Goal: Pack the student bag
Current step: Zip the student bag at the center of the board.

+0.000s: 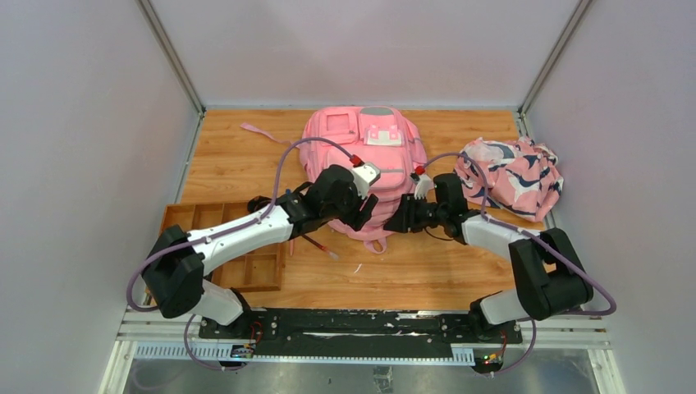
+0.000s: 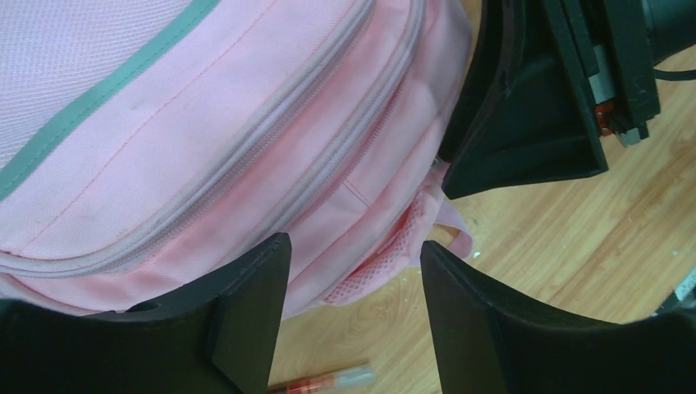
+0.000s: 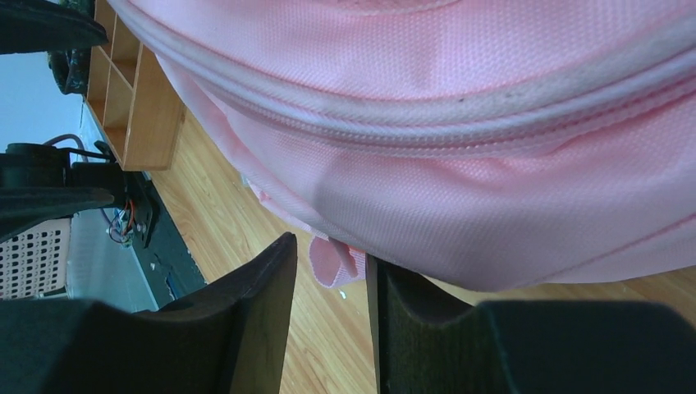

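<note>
- We are finding the student bag [image 1: 361, 156] lying flat at the far middle of the table [image 1: 427, 279], front pockets facing up. In both wrist views its zips are looking closed.
- We are holding the left gripper [image 2: 353, 246] spread wide at the bag's near end, with nothing caught between its fingers.
- We are holding the right gripper [image 3: 330, 250] just beside it, fingers only narrowly apart. A small pink loop [image 3: 332, 264] is hanging in that gap, and we are not seeing it squeezed.
- We are judging a clash between the two grippers as the nearest danger: they are crowding the same corner of the bag, so any sideways swing could be knocking one into the other.
- We are also expecting trouble if the right fingers close on loose fabric rather than the loop, which would be bunching the bag or dragging it across the wood without opening anything.
- We are watching the pen [image 1: 322, 246] lying near the left gripper. A low sweep could be sending it rolling away.
- We are thinking that, with no pocket open, the patterned cloth [image 1: 513, 176] waiting on the right would only be sliding off the bag.
</note>
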